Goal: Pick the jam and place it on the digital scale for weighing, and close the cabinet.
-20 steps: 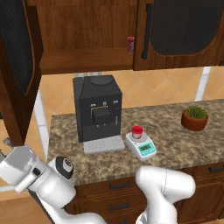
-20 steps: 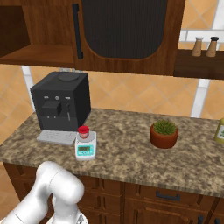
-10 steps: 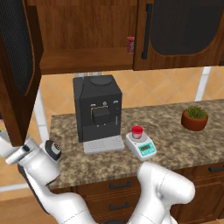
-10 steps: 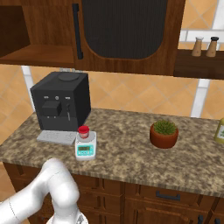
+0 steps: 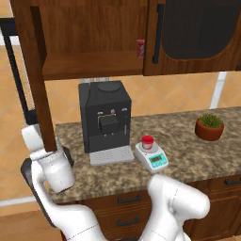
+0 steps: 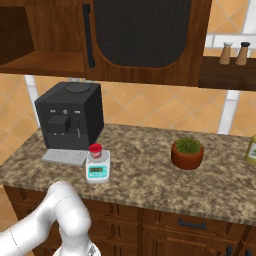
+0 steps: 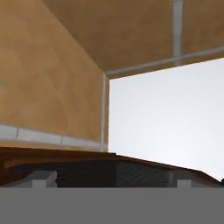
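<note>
Sitting on the scale (image 5: 151, 156) beside the coffee machine (image 5: 104, 116) is the jam (image 5: 148, 141), so that part looks done. Left to do: the cabinet's left door (image 5: 40, 80) hangs open. Beside that door, the gripper (image 5: 44, 155) is spread wide, holding nothing.

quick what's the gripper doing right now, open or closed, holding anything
Gripper: open, holding nothing; its tips are both on the open cabinet door's outer side.
</note>
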